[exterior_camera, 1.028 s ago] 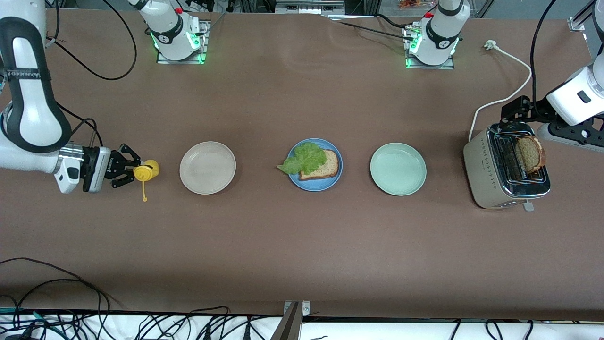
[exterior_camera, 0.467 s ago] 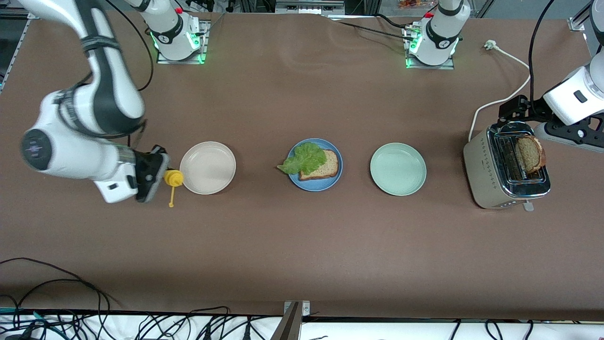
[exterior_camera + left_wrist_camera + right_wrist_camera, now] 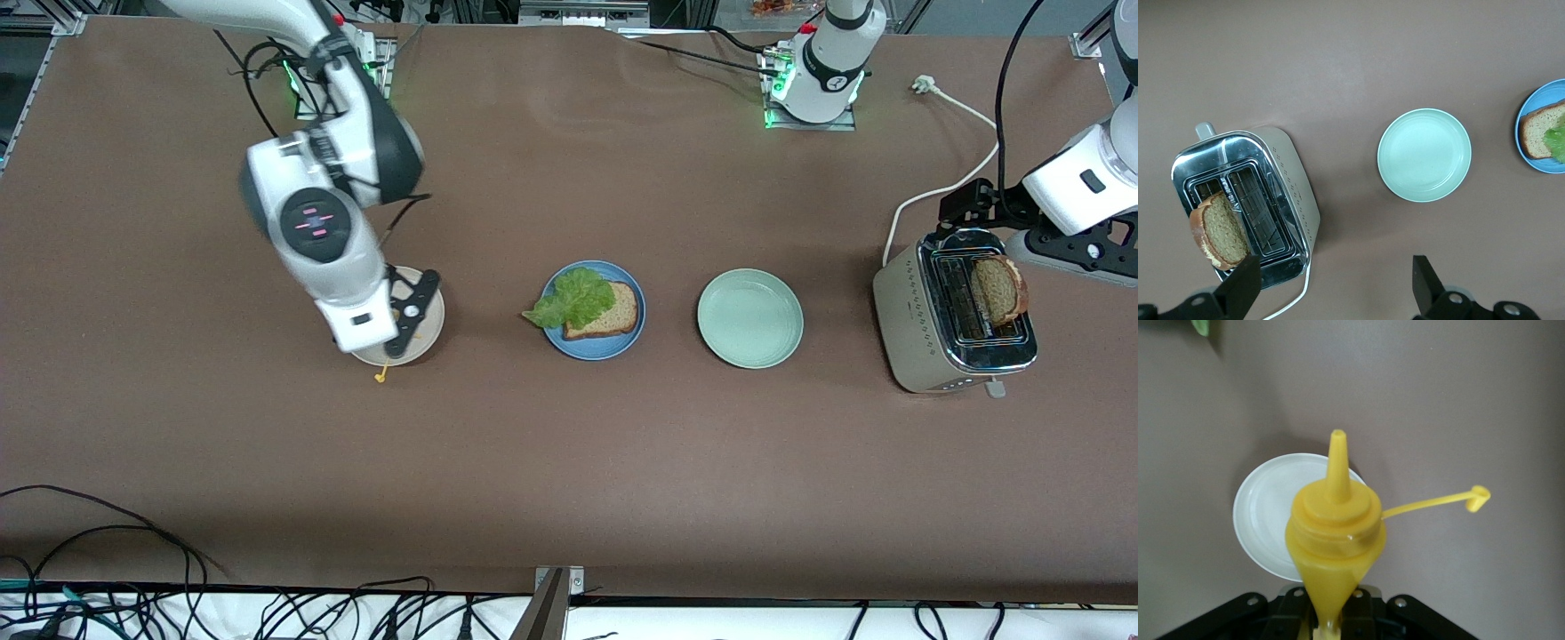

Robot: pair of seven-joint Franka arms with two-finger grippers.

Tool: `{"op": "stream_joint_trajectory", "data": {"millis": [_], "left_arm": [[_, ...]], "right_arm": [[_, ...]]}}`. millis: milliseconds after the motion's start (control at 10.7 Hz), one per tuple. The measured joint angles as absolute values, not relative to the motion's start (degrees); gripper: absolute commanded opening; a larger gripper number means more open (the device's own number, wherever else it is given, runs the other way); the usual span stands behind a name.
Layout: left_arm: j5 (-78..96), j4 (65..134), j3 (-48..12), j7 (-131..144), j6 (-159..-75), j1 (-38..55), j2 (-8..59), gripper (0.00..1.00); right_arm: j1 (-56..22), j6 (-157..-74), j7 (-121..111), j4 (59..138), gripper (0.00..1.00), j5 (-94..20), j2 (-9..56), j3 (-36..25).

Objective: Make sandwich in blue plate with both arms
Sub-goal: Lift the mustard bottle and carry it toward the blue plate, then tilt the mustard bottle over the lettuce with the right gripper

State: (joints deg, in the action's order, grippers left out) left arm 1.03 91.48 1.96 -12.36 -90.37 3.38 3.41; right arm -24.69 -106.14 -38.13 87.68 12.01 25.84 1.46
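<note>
Sandwich is half built: one brown bread slice with a ruffled lettuce leaf on top, leaf hanging over the rim toward the right arm's end. It sits on the blue plate, centre of the front frame. Same plate shows clipped at the right edge of the left wrist frame.

Right gripper, left-centre of the front frame, is up in the air over the beige-white plate. Jaws narrow, clamped on a yellow squeeze bottle. In the right wrist frame the bottle fills the lower centre, nozzle pointing up-frame, its cap loose on a thin tether out to mid-right. Beige-white plate lies under it in that frame. In the front frame only the cap tip shows, just below the plate.

Left gripper, upper right of the front frame, hovers over the toaster, jaws spread wide and holding nothing. Its fingertips show along the bottom edge of the left wrist frame.

Second bread slice stands tilted in a toaster slot, sticking up above the chrome top.

Pale green plate sits between the blue plate and the toaster, right of centre in the front frame, apart from both.
</note>
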Motion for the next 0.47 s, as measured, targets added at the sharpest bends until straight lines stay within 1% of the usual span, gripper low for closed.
{"op": "stream_joint_trajectory", "data": {"millis": [187, 467], "left_arm": [[1.02, 91.46, 1.96, -12.36, -90.37, 3.4, 3.4, 1.0], [1.0, 91.43, 1.92, -12.36, -90.37, 3.44, 3.39, 1.0]], "right_arm": [[-31.64, -105.94, -30.78, 87.63, 0.15, 23.68, 27.64, 1.5], [-41.27, -101.07, -22.04, 86.79, 0.15, 37.13, 31.78, 1.44]]}}
